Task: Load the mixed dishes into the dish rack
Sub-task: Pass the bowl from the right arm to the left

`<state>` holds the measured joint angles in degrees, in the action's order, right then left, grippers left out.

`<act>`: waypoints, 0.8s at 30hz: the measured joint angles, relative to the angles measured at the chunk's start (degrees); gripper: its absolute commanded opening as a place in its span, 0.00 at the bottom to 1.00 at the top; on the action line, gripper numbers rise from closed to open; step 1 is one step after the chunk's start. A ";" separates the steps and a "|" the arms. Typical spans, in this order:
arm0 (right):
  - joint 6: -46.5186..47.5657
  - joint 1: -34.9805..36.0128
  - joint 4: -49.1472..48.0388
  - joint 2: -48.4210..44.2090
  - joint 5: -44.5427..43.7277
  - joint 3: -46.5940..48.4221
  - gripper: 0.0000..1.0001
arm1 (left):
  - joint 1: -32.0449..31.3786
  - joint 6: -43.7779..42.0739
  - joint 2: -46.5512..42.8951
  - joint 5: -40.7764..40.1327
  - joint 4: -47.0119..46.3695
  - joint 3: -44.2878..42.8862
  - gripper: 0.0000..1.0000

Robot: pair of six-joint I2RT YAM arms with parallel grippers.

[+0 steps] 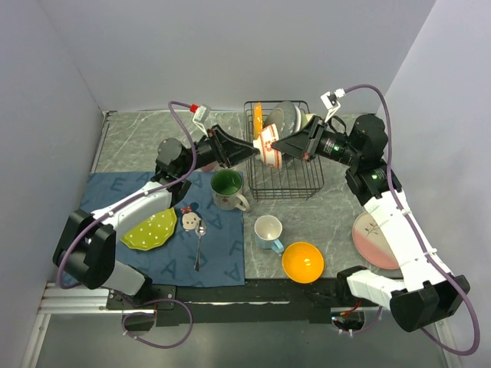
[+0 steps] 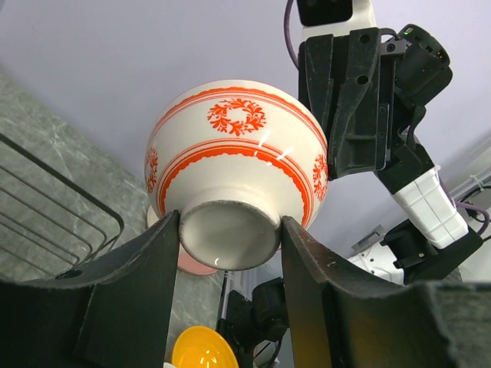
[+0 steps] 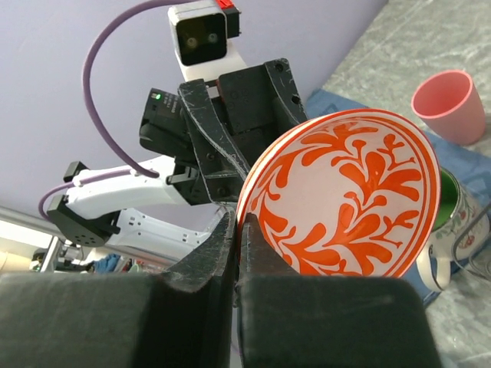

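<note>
A white bowl with red-orange patterns (image 1: 268,146) hangs on its side over the left end of the black wire dish rack (image 1: 295,188). My right gripper (image 1: 281,146) is shut on its rim, seen close in the right wrist view (image 3: 239,218) beside the bowl's patterned inside (image 3: 345,199). My left gripper (image 1: 254,151) comes from the left. In the left wrist view its jaws (image 2: 230,224) stand on either side of the bowl's foot (image 2: 230,238), both fingers against it. An orange plate (image 1: 258,116) and a grey dish (image 1: 282,116) stand in the rack.
On the blue mat (image 1: 115,192) lie a green-lined mug (image 1: 227,188), a lime-green plate (image 1: 150,228) and a spoon (image 1: 199,244). A white cup (image 1: 268,230), an orange bowl (image 1: 302,261) and a pink plate (image 1: 374,239) sit nearer. A pink cup (image 3: 443,103) shows beyond.
</note>
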<state>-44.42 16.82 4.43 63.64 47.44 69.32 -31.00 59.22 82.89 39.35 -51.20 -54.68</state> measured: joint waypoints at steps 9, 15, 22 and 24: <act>1.46 0.17 2.95 1.07 -0.90 -0.02 0.52 | -0.42 -2.91 0.22 -1.68 6.14 0.11 0.01; 2.34 0.17 4.28 2.60 -2.54 -0.39 0.58 | -0.63 -5.62 0.22 -4.37 11.80 0.04 0.01; 3.80 0.15 5.64 4.04 -6.32 -1.03 0.59 | -0.70 -8.15 1.16 -7.10 17.86 -2.21 0.01; 3.98 0.11 5.73 4.15 -7.58 -1.60 0.59 | -0.70 -8.92 2.10 -7.39 19.30 -3.21 0.01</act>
<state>-40.45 16.93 10.15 67.79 39.86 67.72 -31.70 50.30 84.99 31.97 -31.90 -57.89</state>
